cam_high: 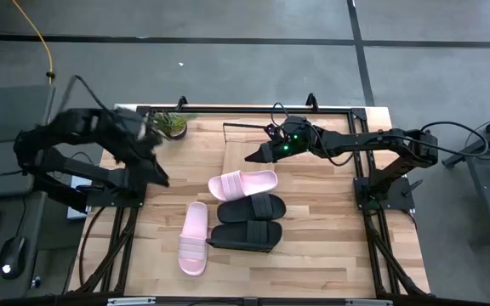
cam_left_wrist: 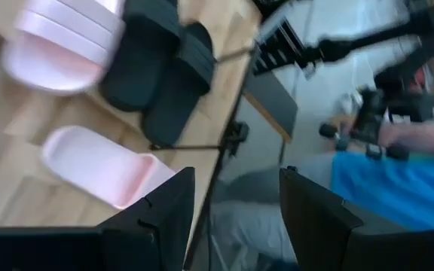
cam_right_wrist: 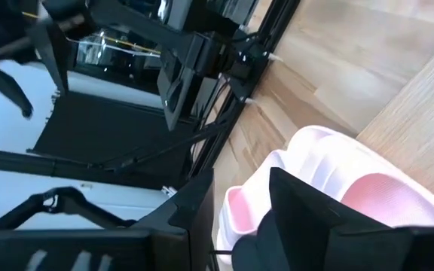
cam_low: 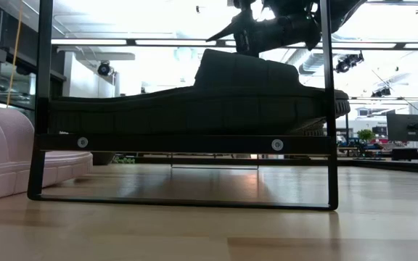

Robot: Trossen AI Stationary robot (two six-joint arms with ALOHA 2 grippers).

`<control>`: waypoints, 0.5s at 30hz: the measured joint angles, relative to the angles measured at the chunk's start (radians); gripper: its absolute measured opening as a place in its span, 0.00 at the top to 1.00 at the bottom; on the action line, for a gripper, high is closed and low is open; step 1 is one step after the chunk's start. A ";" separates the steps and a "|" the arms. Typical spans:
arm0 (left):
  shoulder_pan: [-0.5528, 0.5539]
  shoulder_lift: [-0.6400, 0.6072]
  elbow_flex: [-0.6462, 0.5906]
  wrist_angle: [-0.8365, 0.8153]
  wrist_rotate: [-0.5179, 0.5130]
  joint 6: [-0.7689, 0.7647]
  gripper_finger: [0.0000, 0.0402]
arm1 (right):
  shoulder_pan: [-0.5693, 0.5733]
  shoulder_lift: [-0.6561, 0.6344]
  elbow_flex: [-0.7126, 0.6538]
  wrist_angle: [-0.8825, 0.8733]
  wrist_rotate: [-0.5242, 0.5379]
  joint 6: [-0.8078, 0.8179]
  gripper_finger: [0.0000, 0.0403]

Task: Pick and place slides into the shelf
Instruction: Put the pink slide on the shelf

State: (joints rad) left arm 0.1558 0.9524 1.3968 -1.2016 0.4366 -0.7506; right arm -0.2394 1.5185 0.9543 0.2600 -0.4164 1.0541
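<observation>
Three slides lie soles down on the shelf, and a fourth on the table to their left. One pale pink slide [cam_high: 243, 184] is farthest back on the shelf, then two matte black slides [cam_high: 252, 207] [cam_high: 245, 236], and a second pink slide [cam_high: 194, 239] lies lengthwise to their left. The shelf [cam_high: 258, 143], a light-wood board on a black wire frame, stands in the table's middle. My right gripper [cam_high: 250, 159] is open, raised over the shelf's bare far part just beyond the first pink slide [cam_right_wrist: 337, 181]. My left gripper [cam_high: 161, 178] is open at the table's left, and its wrist view shows the slides [cam_left_wrist: 100, 169].
A small potted plant [cam_high: 173, 124] stands at the far left corner. A black frame [cam_low: 187, 143] borders the table and the shelf's frame crosses the low view in front of a black slide [cam_low: 194, 101]. Bare wood [cam_high: 330, 238] lies right of the slides. A person in blue [cam_left_wrist: 398, 188] shows beyond the table.
</observation>
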 joint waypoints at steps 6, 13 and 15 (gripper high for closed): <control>-0.196 0.007 -0.201 0.222 -0.008 -0.061 0.55 | 0.006 0.000 0.000 -0.003 -0.003 -0.007 0.71; -0.319 0.016 -0.366 0.284 0.016 -0.136 0.55 | 0.013 0.000 0.000 -0.012 -0.049 -0.009 0.71; -0.336 0.015 -0.396 0.327 0.017 -0.146 0.55 | 0.018 0.000 0.000 -0.015 -0.051 -0.015 0.71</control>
State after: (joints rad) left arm -0.1797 0.9676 1.0004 -0.8750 0.4531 -0.8971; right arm -0.2213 1.5186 0.9543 0.2447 -0.4671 1.0386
